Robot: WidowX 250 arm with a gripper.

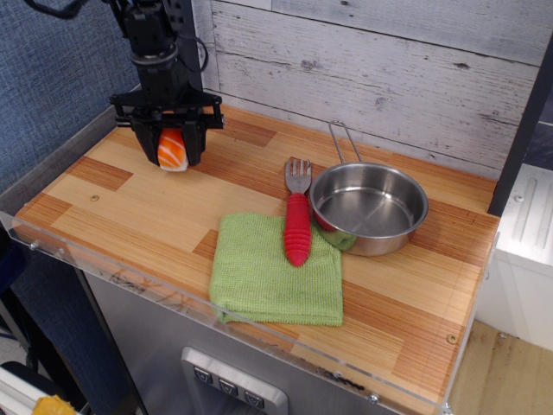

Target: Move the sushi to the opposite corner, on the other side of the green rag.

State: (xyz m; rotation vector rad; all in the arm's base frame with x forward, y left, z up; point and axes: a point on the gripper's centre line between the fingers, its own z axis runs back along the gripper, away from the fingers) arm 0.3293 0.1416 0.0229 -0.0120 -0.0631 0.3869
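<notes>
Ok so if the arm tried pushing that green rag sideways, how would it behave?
The green rag looks like soft folded cloth, so it would probably bunch rather than slide. The red-handled fork lies on it and the pan overlaps its corner, so both would likely drag.

Black all over, matte. Narrow upright arm column (160,39) built of stacked blocky segments, with a thin dark cable looping off beside it near the top. Below, a wide flat crossbar with small protruding ends, carrying the gripper (172,145): two short, thick black fingers (193,143) hanging down, squared off. No visible markings or labels.
</notes>
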